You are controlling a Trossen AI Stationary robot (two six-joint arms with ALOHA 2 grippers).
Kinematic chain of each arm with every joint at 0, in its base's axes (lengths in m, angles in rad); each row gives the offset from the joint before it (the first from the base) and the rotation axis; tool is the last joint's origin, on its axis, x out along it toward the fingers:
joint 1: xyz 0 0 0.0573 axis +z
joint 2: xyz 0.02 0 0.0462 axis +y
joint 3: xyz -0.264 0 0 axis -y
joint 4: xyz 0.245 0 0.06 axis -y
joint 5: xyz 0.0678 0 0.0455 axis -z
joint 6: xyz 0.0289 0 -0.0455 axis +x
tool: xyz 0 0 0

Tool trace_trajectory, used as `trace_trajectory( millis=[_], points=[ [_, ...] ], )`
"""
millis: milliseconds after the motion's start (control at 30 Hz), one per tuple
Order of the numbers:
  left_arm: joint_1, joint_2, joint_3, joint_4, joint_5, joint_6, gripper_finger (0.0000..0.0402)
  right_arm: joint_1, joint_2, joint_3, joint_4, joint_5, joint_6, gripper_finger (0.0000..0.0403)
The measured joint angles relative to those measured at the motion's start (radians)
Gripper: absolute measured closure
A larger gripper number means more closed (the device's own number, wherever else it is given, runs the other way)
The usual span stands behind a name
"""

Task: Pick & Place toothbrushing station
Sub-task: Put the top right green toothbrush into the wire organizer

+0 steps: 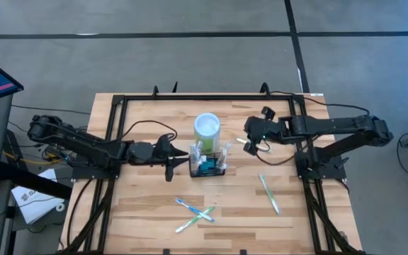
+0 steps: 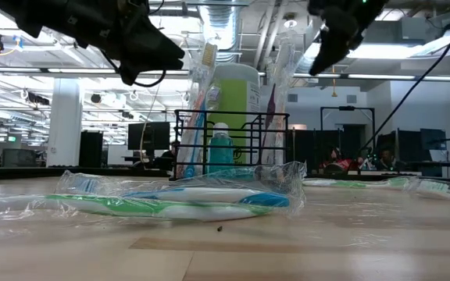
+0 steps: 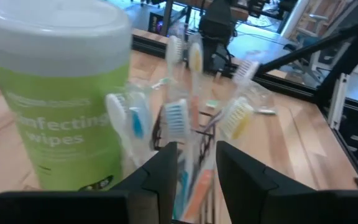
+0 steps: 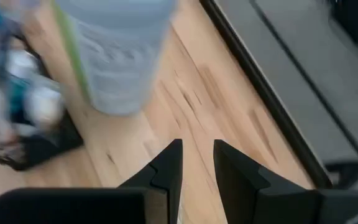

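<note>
1. Black wire-mesh toothbrushing station stands mid-surface, just in front of the green wipes canister, holding wrapped toothbrushes.
2. Left hand hovers beside the station, fingers parted, empty.
3. Right hand hangs raised nearby, slightly open, empty.

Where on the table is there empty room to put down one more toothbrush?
Bare wood lies between the crossed toothbrushes and the lone toothbrush, and along the near edge. The middle is crowded: caddy, green wipes tub, left gripper and right gripper.
</note>
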Motion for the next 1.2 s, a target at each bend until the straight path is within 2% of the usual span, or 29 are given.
trace_trajectory(
  millis=[133, 300, 467, 767, 1200],
  points=[
    [-0.020, 0.000, 0.000, 0.000, 0.000, 0.000, 0.0298, -0.068, -0.001, -0.016, -0.042, -0.070, 0.035, 0.0321],
    [-0.032, 0.000, 0.000, 0.000, 0.000, 0.000, 0.0298, -0.138, 0.000, -0.119, -0.036, -0.180, 0.056, 0.0321],
    [-0.037, 0.000, 0.000, 0.001, 0.000, 0.000, 0.0298, -0.180, 0.000, -0.217, -0.034, -0.191, 0.085, 0.0321],
    [-0.037, 0.000, 0.000, 0.002, -0.001, 0.000, 0.0298, -0.226, 0.000, -0.306, -0.030, -0.333, 0.100, 0.0321],
    [-0.037, 0.000, 0.000, 0.002, -0.001, 0.000, 0.0298, -0.235, 0.000, -0.399, 0.031, -0.362, 0.102, 0.0319]
  ],
)
